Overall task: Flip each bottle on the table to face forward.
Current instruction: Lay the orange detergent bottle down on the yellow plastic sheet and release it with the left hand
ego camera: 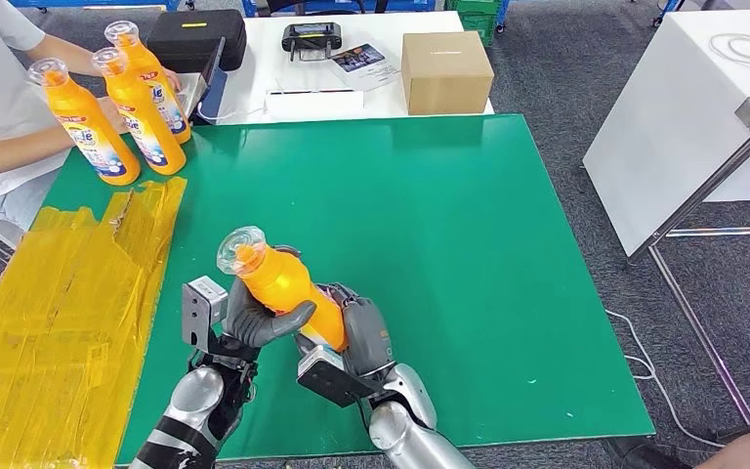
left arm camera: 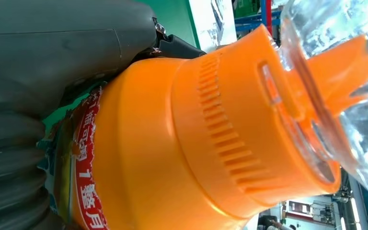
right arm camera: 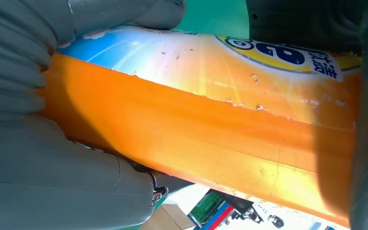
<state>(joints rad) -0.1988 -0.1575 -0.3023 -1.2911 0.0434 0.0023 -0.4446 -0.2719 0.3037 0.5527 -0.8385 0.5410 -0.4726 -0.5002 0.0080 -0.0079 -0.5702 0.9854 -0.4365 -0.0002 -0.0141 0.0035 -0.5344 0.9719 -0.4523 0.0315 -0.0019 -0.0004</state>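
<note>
An orange bottle (ego camera: 283, 285) with a clear cap is lifted above the near part of the green table (ego camera: 430, 215), tilted with its cap toward the far left. My left hand (ego camera: 259, 320) grips it from the left and my right hand (ego camera: 356, 337) holds its lower body. The left wrist view gives a close look at the bottle's neck and cap (left arm camera: 249, 120), the right wrist view at its labelled body (right arm camera: 220, 115). Three more orange bottles (ego camera: 122, 103) stand upright at the table's far left corner, labels showing.
A person sits at the far left, an arm (ego camera: 0, 156) reaching behind the standing bottles. Yellow film (ego camera: 59, 303) covers the table's left side. A white table behind holds a cardboard box (ego camera: 445, 70), a black case (ego camera: 195, 39) and a controller (ego camera: 311, 39).
</note>
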